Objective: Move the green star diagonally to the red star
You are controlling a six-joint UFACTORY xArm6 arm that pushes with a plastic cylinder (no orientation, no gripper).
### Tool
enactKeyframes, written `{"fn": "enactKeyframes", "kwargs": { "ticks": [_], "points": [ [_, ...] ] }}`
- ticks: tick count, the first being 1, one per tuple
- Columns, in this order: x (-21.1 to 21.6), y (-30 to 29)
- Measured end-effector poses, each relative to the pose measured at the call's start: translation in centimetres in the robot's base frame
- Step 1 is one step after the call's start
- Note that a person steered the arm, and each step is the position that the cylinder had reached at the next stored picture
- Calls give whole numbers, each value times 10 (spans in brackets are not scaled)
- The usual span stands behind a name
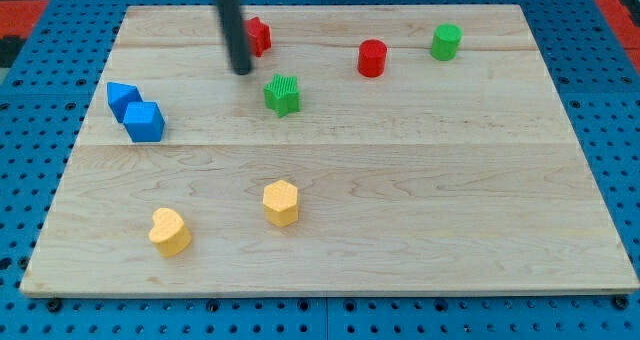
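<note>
The green star (283, 94) lies on the wooden board in the upper middle. The red star (258, 36) lies near the board's top edge, up and to the left of the green star, partly hidden behind my rod. My tip (242, 72) is moving over the board between them, just left of and above the green star and just below the red star. It touches neither block that I can tell.
A red cylinder (372, 58) and a green cylinder (446, 42) stand at the upper right. Two blue blocks (124, 98) (145, 122) sit at the left. A yellow heart (170, 231) and a yellow hexagon block (281, 202) lie near the bottom. The board's wooden edge (320, 288) meets a blue pegboard.
</note>
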State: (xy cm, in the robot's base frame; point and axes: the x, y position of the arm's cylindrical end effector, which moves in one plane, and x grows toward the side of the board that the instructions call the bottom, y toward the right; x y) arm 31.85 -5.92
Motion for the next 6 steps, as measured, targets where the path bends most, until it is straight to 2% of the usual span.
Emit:
{"fn": "enactKeyframes", "kwargs": {
  "ticks": [1,2,3,4,6],
  "points": [
    [18,84],
    [48,22],
    [46,-75],
    [46,-138],
    [46,-116]
  ]
}}
